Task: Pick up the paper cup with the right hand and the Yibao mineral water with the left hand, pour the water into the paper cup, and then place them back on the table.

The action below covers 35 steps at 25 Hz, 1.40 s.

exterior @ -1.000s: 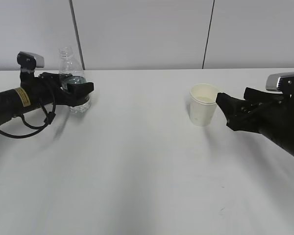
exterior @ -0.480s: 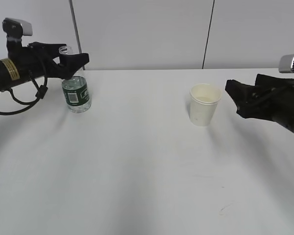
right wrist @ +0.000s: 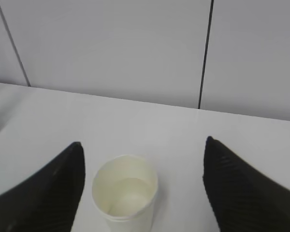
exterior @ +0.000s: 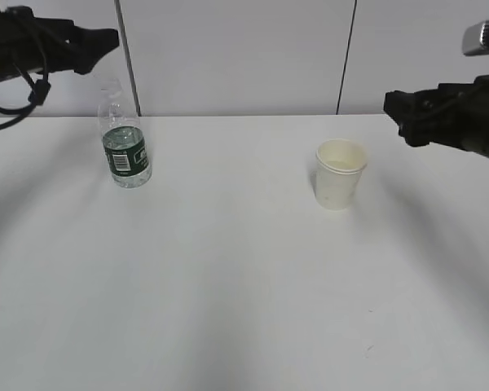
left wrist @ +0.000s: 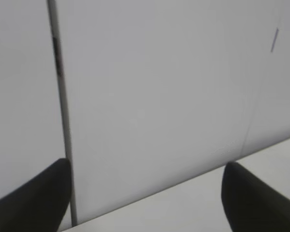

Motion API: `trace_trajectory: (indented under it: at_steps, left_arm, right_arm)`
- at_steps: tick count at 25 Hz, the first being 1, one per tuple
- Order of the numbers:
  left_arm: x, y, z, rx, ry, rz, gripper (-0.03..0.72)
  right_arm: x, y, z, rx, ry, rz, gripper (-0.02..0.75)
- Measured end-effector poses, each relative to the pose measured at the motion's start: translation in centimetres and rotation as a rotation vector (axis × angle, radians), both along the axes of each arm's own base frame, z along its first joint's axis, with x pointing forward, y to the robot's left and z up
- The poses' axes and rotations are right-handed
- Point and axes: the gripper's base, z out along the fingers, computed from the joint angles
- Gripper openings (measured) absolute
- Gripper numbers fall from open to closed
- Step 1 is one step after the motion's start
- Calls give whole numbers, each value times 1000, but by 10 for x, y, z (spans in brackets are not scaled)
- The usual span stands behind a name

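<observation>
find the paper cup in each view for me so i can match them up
Exterior view: the paper cup stands upright on the table, right of centre, nothing touching it.
Left wrist view: not in it; only wall panels and a strip of table show between the two dark fingers.
Right wrist view: bottom centre, seen from above between the open fingers.
Shared landmark: the dark vertical wall seam behind the cup, also in the right wrist view.

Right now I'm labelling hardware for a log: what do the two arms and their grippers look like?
Both are black. The left hand has a yellow label at the frame edge and loose black cable loops. The right hand has a silver-grey block above it. Its fingers are textured and tapered.
</observation>
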Motion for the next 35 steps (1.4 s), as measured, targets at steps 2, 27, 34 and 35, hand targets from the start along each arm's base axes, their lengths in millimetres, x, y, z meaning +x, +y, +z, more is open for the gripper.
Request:
trace_trajectory:
  at_steps: [2,27,34,35]
  left_arm:
    - [-5,5,18,-30,33,70,575]
    - [-76,12,78,164,511,755,470]
    - [-83,6,112,214,647,675,448]
    - [-84,5,118,221,673,657,448]
  right_arm:
    - [9,-1,11,2,35,-24,595]
    - [34,-15,114,-37,350,-228,595]
    - [32,-16,127,-28,445,-261,593]
    - [32,-17,129,-27,477,-269,593]
